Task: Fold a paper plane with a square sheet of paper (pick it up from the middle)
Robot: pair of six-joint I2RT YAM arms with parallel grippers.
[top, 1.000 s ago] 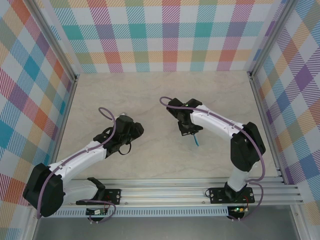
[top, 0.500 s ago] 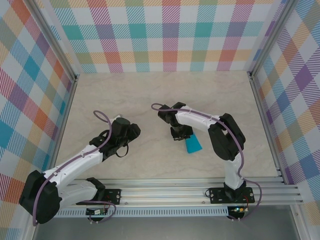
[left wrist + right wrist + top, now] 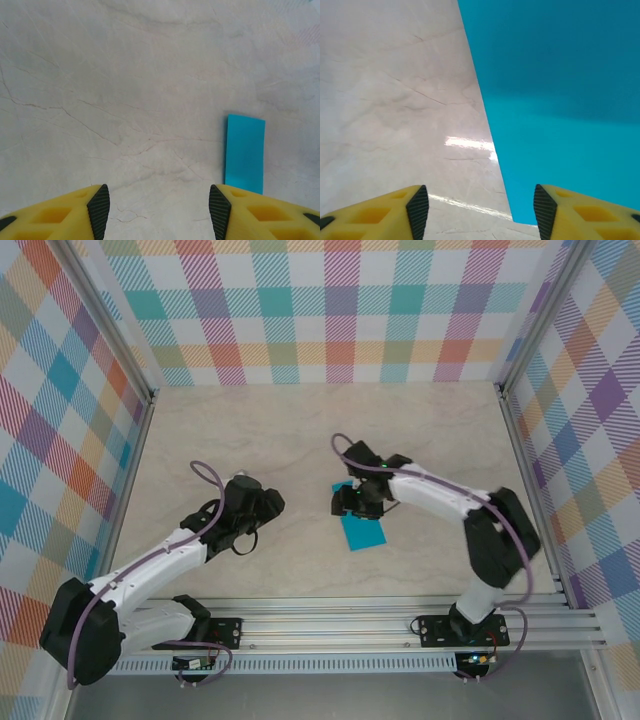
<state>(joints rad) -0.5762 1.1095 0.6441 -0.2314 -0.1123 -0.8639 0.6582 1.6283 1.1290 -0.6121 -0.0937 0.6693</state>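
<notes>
Plaid panels in many colours wall in a pale, marble-patterned tabletop [image 3: 250,440], with both arms bolted to a rail at its near edge. The teal-blue paper [image 3: 362,532] lies flat on the tabletop a little right of centre, and here it looks like an oblong rather than a square. The right wrist view shows a change of shade running across it, which may be a crease.

The paper is likely to be very light and limp. It should buckle rather than resist a push, and it would probably skate over the smooth surface if nudged from the side. Because it lies flush, there is no raised edge to catch. A pinch near the middle, pressing down so the paper bunches up between the fingers, seems the surest hold. A hard squeeze would likely leave unwanted wrinkles.

The right arm reaches in over the paper's far end with its wrist bent down. The right hand [image 3: 350,508] is low and spread, pinching nothing. One of its fingers [image 3: 417,207] is over bare tabletop and the other is over the paper. The left arm stretches diagonally towards the middle. The left hand [image 3: 268,502] is well apart from the paper, also spread and empty.
</notes>
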